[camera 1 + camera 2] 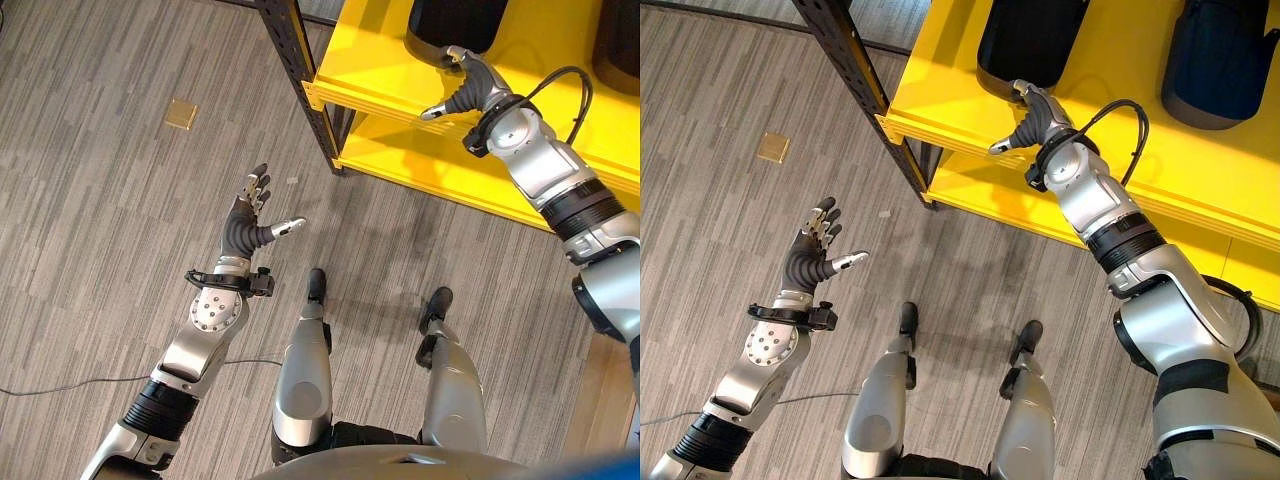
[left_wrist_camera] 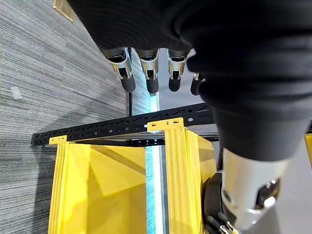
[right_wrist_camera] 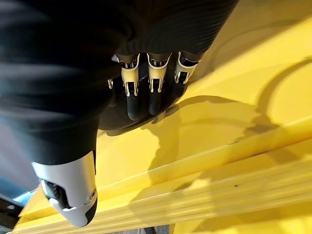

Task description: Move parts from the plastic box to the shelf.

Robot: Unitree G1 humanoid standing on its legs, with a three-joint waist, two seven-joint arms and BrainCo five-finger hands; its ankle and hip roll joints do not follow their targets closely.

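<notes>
The bright yellow metal shelf (image 1: 1160,150) with its black perforated upright post (image 1: 855,75) stands at the far right of the scene, over a grey striped carpet floor (image 1: 100,180). Two dark rounded parts sit on the upper yellow board: one black part (image 1: 1025,40) toward the left and a second dark part (image 1: 1220,60) further right, well apart from each other. The robot's right hand (image 1: 1035,120) reaches up onto the shelf's near edge, its fingertips (image 3: 141,105) straight and close together, resting against the near side of the left black part, while its thumb (image 1: 1005,146) juts out leftward over the board's front lip; the fingers curl round nothing. The robot's left hand (image 1: 250,215) hangs over the floor at the near left, well apart from the shelf, empty, with fingers (image 2: 148,73) straight and lightly spread and the thumb (image 1: 290,228) pointing right. A small flat tan square plate (image 1: 181,113) lies on the floor at the far left.
</notes>
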